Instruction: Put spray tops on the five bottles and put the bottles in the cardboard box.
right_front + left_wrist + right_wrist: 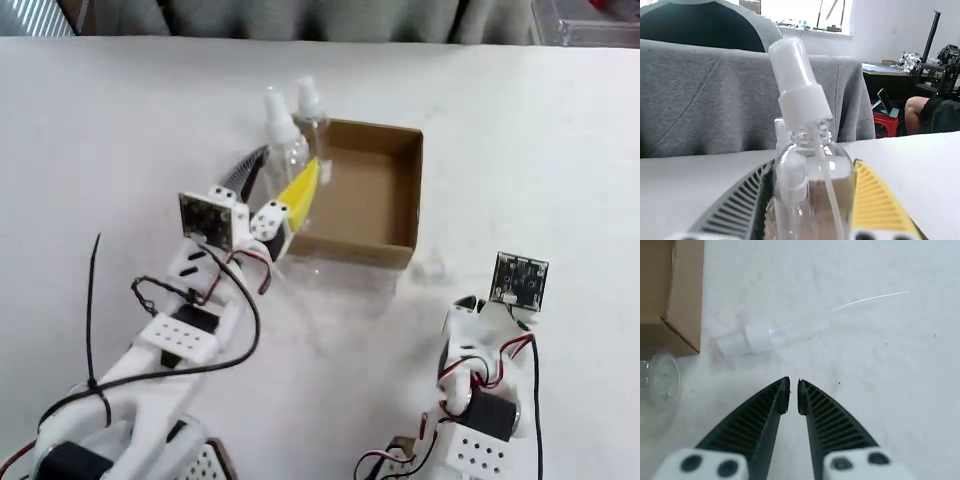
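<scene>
My left gripper (273,172) is shut on a clear bottle (285,150) that carries a white spray top (799,85), tilted a little. It holds the bottle upright at the left wall of the open cardboard box (415,190). A second capped bottle (312,118) stands just behind it at that wall. My right gripper (793,390) is shut with nothing in it, low over the table in front of the box's near right corner (682,325). Beyond its tips lies a loose spray top (752,337) with its thin tube, and a bare clear bottle (660,380) lies beside the box.
The bare clear bottle (335,275) lies along the box's front wall in the high view. A grey cloth (705,95) hangs behind the table's far edge. White tabletop (540,150) stretches right of the box.
</scene>
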Robot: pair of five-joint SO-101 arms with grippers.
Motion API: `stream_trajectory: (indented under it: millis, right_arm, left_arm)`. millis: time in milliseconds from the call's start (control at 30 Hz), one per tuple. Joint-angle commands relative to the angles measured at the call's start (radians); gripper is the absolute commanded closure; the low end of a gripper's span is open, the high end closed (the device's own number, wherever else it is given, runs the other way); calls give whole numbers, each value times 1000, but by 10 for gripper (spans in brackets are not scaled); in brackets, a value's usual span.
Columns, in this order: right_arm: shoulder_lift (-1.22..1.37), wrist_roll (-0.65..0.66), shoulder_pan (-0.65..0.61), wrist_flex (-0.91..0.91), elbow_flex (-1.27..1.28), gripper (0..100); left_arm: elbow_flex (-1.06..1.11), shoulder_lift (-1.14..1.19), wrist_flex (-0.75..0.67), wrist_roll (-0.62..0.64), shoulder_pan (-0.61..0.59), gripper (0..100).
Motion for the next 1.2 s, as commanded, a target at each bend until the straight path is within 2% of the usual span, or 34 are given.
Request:
stream_trajectory:
  millis: [0, 167, 300, 1167]
  right_arm:
    - [5, 12, 12, 4, 11, 984]
    - [5, 12, 12, 4, 11, 984]
    - [5, 12, 12, 4, 11, 984]
    - [5, 12, 12, 5, 11, 984]
  left_arm:
    - [-72, 107, -97, 6, 4, 980]
    - [-71, 309, -385, 6, 4, 980]
    - [-75, 426, -514, 6, 4, 980]
    - [-137, 487, -528, 6, -45, 980]
